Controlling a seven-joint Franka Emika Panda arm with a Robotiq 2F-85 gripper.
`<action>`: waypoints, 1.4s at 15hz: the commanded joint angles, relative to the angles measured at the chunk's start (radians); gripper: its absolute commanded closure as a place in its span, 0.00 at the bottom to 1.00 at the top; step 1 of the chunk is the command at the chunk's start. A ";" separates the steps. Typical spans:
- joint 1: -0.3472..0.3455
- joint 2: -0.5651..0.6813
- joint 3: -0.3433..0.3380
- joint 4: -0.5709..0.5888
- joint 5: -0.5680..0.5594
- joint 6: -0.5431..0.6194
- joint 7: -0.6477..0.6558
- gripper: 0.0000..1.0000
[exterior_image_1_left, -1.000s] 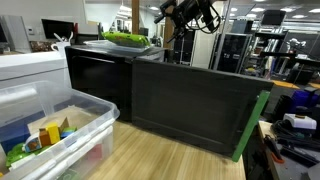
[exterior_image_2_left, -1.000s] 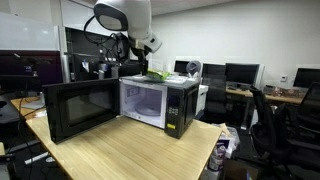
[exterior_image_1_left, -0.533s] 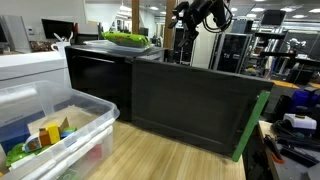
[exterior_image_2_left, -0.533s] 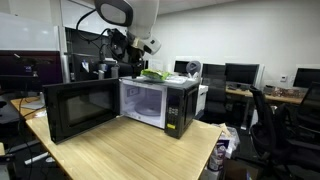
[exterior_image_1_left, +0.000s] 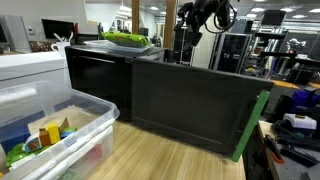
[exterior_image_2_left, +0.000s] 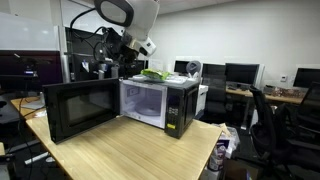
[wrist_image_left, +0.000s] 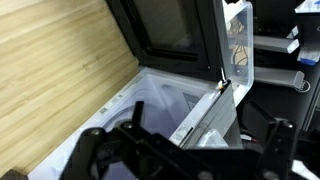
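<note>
My gripper (exterior_image_1_left: 197, 16) hangs high in the air above the open door (exterior_image_1_left: 200, 108) of a black microwave (exterior_image_1_left: 100, 72); it also shows in an exterior view (exterior_image_2_left: 116, 58), above and behind the door (exterior_image_2_left: 80, 108). In the wrist view the two dark fingers (wrist_image_left: 180, 160) stand wide apart at the bottom edge with nothing between them. The door's top edge (wrist_image_left: 222, 70) and window lie below them. A plate with green things (exterior_image_1_left: 125, 38) sits on top of the microwave (exterior_image_2_left: 155, 74). The gripper touches nothing.
The microwave (exterior_image_2_left: 160, 100) stands on a wooden table (exterior_image_2_left: 130, 150). A clear plastic bin (exterior_image_1_left: 50, 130) with colourful items sits near one exterior camera. Office desks, monitors and a chair (exterior_image_2_left: 265, 115) stand beyond the table's edge.
The gripper has shifted sideways at the same height, away from above the microwave's top and toward the space over the open door. Nothing else has moved.
</note>
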 joint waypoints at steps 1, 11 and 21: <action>-0.010 -0.045 0.000 -0.034 -0.011 -0.017 -0.004 0.00; -0.006 -0.089 -0.001 -0.059 0.009 0.012 0.006 0.00; 0.080 -0.172 0.082 -0.213 0.187 0.527 0.006 0.00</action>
